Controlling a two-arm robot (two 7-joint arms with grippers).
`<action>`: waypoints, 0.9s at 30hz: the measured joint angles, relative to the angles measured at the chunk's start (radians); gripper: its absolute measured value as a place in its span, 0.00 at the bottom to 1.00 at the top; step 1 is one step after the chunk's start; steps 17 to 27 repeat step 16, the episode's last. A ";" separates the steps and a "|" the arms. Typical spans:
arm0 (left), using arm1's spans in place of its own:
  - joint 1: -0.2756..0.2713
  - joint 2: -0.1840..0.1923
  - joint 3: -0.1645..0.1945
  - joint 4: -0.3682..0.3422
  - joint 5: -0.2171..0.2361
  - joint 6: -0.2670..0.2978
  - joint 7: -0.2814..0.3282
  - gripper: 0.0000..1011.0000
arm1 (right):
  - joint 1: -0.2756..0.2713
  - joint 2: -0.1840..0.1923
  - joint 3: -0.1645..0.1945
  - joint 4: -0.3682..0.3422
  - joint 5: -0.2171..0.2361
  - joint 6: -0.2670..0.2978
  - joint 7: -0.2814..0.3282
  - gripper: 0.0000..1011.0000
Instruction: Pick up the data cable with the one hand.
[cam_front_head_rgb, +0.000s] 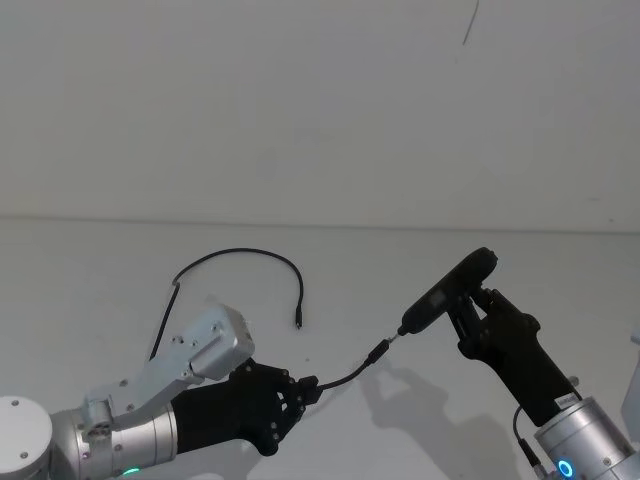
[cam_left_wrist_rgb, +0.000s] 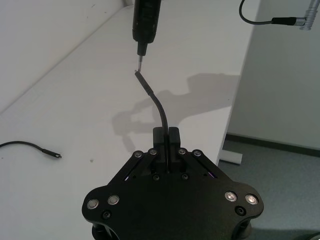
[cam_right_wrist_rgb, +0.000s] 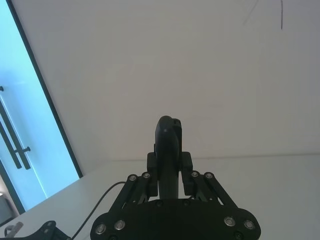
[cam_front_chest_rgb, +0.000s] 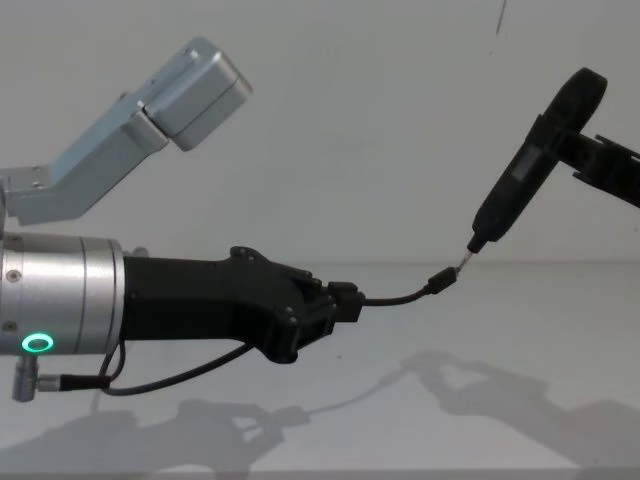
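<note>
The left gripper (cam_front_head_rgb: 305, 388) is clamped shut on the data cable (cam_front_head_rgb: 240, 252), near one plug end. The cable's held end sticks forward out of the left gripper, and its plug touches the tip of a pen-like tool (cam_front_head_rgb: 445, 290), which the right gripper (cam_front_head_rgb: 470, 300) grips closed, forward and to the right of the left gripper. The rest of the data cable lies loose on the table (cam_front_head_rgb: 100, 260) in an arch beyond the left gripper, the other plug end just beyond the left gripper's fingers. What could go wrong: the plug could catch on the tool tip, or the thin cord could slip out of a pinch. The left arm's body could also sweep the arch sideways. Count: two grippers, one pen-like tool, one data cable, one table.
</note>
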 joint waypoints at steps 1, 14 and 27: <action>0.000 0.000 0.000 0.000 0.000 0.000 0.000 0.05 | 0.004 -0.001 0.000 0.005 0.000 0.000 0.002 0.27; 0.000 0.000 0.000 0.000 0.000 0.000 0.000 0.05 | 0.015 0.002 -0.008 0.017 0.011 -0.001 0.019 0.27; 0.000 0.000 0.000 0.000 0.000 0.000 0.000 0.05 | 0.016 0.003 -0.009 0.018 0.012 -0.001 0.021 0.27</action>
